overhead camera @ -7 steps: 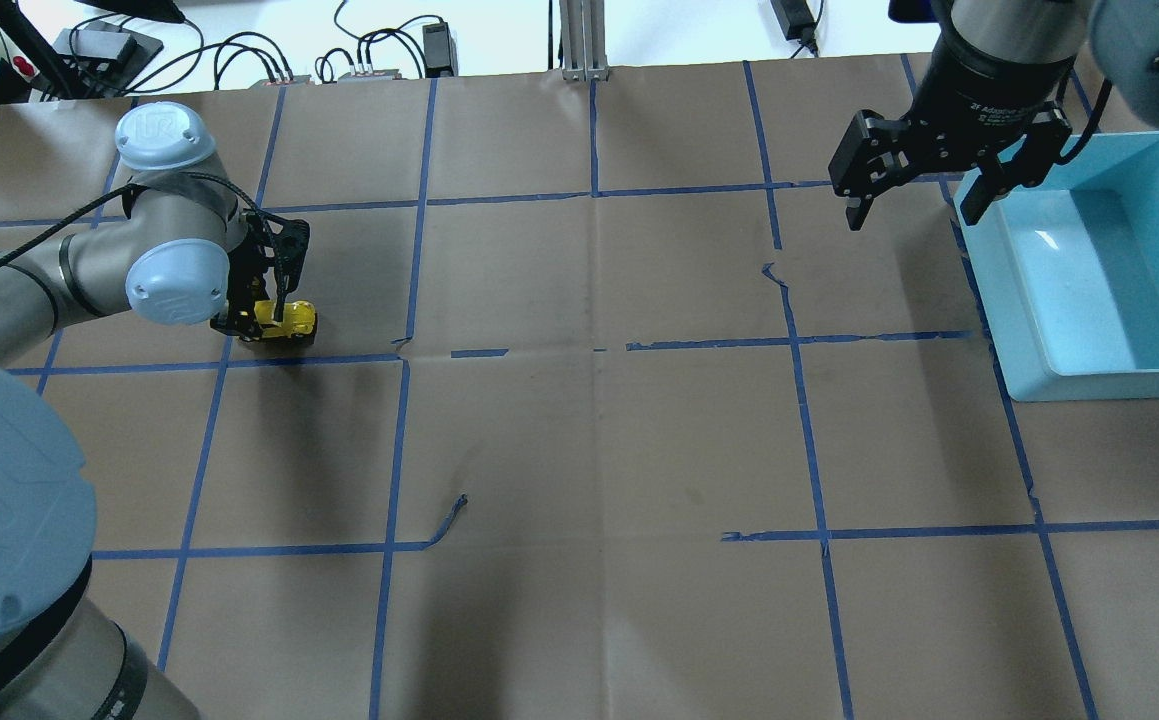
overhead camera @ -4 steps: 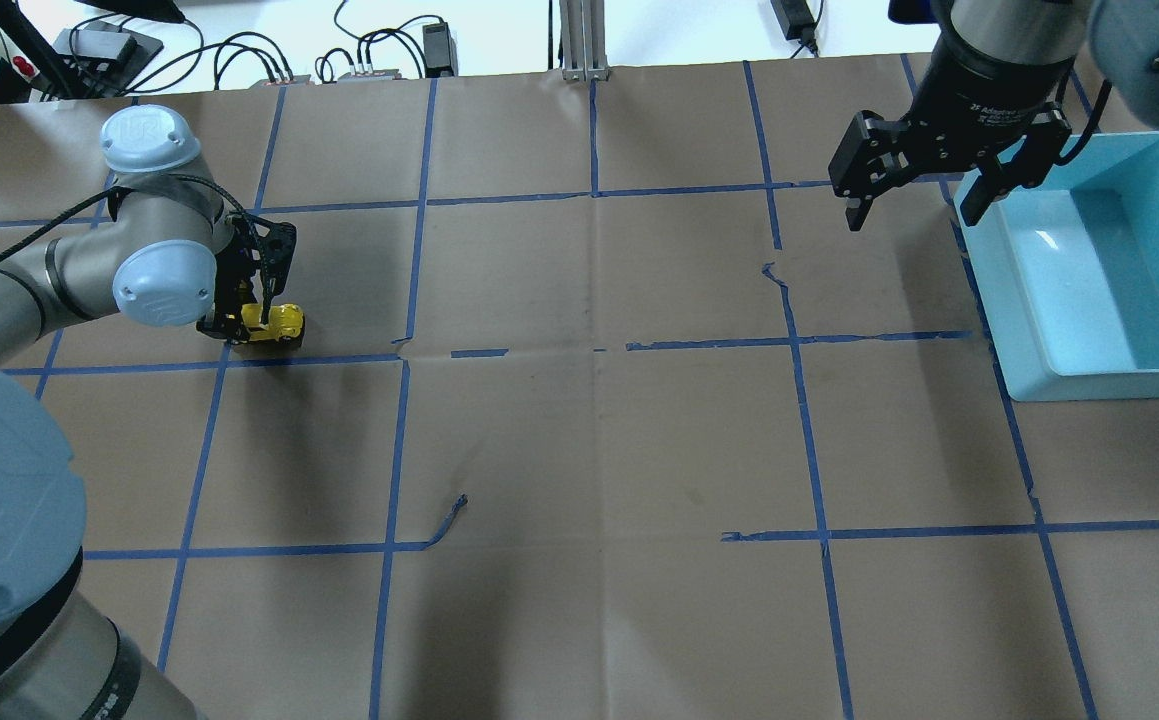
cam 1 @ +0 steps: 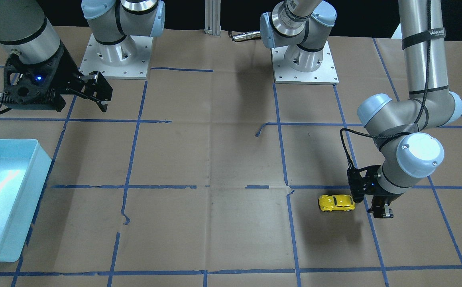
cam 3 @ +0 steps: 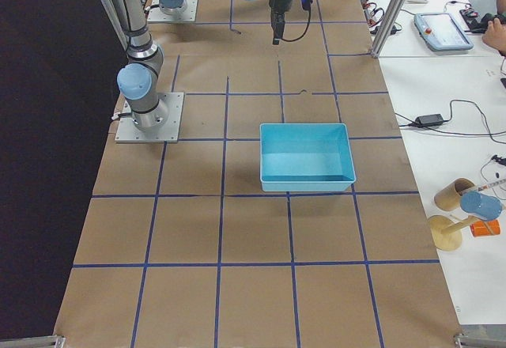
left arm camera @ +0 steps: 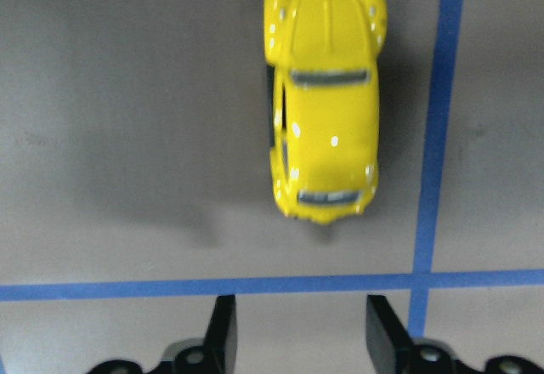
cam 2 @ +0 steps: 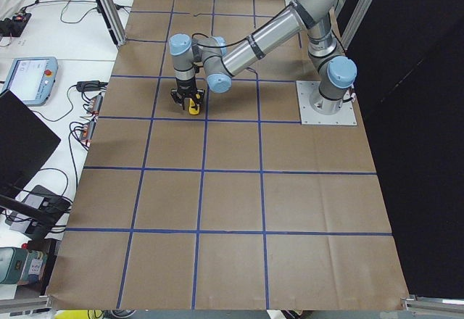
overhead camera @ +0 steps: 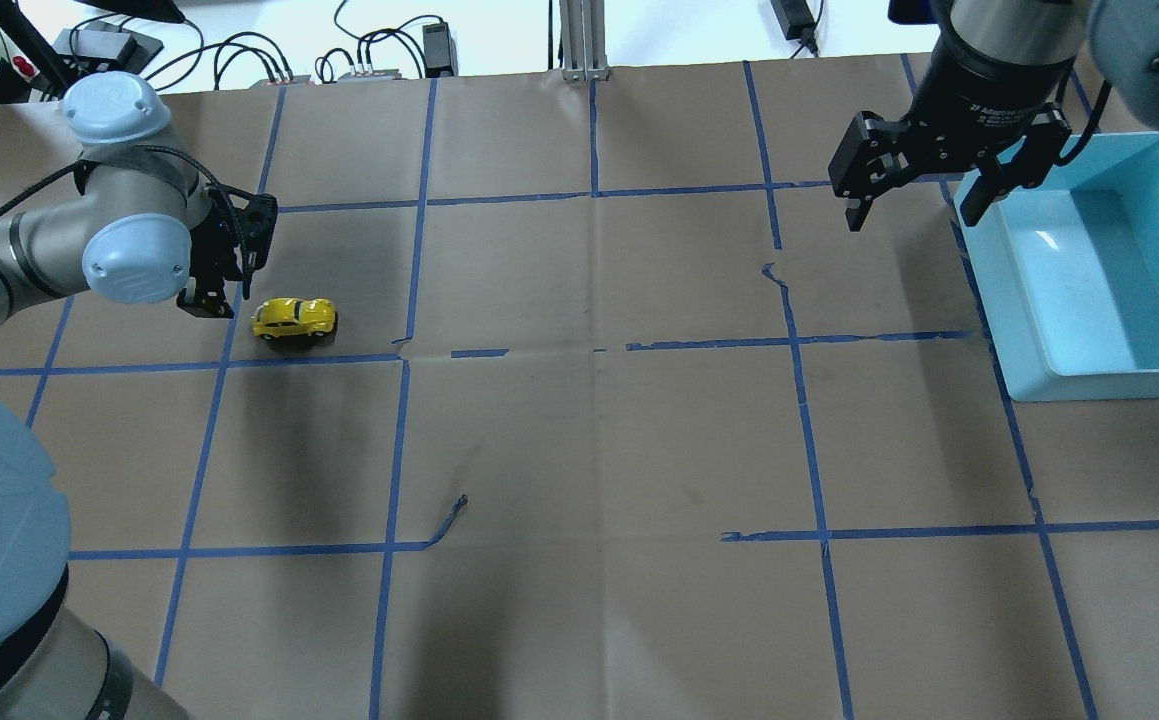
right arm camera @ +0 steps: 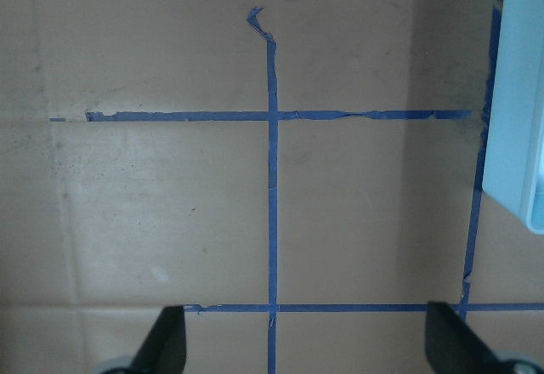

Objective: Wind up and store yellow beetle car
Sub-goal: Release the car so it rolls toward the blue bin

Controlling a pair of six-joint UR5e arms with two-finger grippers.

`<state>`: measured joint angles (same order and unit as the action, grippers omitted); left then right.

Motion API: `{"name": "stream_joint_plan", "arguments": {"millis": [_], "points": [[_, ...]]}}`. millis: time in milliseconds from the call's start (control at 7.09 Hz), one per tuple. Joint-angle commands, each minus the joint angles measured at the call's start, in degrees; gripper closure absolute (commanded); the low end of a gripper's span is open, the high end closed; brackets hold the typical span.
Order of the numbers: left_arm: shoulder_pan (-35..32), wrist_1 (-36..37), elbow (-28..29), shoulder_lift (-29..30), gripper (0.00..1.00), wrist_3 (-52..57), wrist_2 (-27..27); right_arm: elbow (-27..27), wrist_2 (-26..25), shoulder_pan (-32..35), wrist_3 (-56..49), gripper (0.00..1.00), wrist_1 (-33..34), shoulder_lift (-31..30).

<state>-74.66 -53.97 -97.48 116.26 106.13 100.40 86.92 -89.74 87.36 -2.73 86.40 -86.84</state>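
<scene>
yellow car sits free on the surface, just ahead of the open, empty left pincer. right pincer open beside the bin. i'd grip across its sides, centred, pressed flat for winding.

My left fingers cropped at btm edge; blue bin cut off at rt; yellow beetle car tiny, partly hidden in side view.

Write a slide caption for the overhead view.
Yellow beetle car sits free on the taped table, open left gripper beside it; open right gripper hovers by the blue bin.
</scene>
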Motion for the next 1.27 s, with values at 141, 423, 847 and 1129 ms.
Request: {"name": "stream_joint_plan", "arguments": {"millis": [141,423,847,1129], "points": [[0.13,-3.95,2.47,-1.92,0.30,-0.31,-0.12,0.00,0.00,0.00,0.00,0.00,0.00,0.00],[-0.22,-3.87,1.68,-1.74,0.28,-0.39,-0.30,0.00,0.00,0.00,0.00,0.00,0.00,0.00],[-0.31,-3.86,1.41,-1.48,0.27,-0.48,-0.30,0.00,0.00,0.00,0.00,0.00,0.00,0.00],[-0.39,-3.86,2.02,-1.91,0.27,-0.48,-0.38,0.00,0.00,0.00,0.09,0.00,-0.09,0.00]]}}
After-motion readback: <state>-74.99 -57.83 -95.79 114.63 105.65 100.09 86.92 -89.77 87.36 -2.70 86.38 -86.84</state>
